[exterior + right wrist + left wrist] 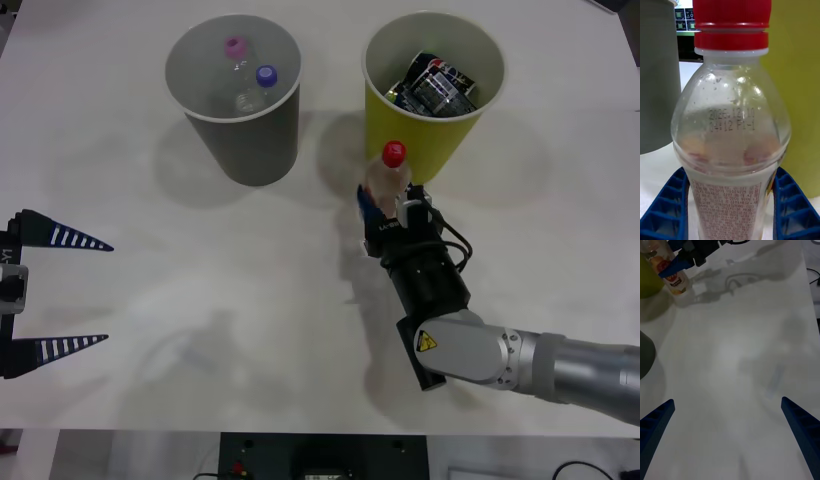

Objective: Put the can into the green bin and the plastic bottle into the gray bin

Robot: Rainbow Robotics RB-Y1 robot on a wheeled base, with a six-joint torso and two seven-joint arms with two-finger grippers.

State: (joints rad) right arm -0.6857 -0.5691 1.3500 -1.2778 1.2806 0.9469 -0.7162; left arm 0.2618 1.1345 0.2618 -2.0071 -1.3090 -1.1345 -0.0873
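Bottle [392, 172] upright, between the right gripper's closing fingers beside the green bin [432, 120] — the gray bin [240, 115] lies leftward; left gripper [55, 290] waits, spread apart.

Two round tapered bins stand on one white table [120, 340]: one gray bin [250, 140] and one green bin [420, 140]. Three clear bottles appear: one plastic bottle [388, 178] with a red cap, one pink-capped bottle [237, 55] and one blue-capped bottle [256, 90]. Dark crushed cans [437, 85] fill the green bin; their number cannot be told. Two tools are counted: right tool [385, 205] and left tool [75, 290].
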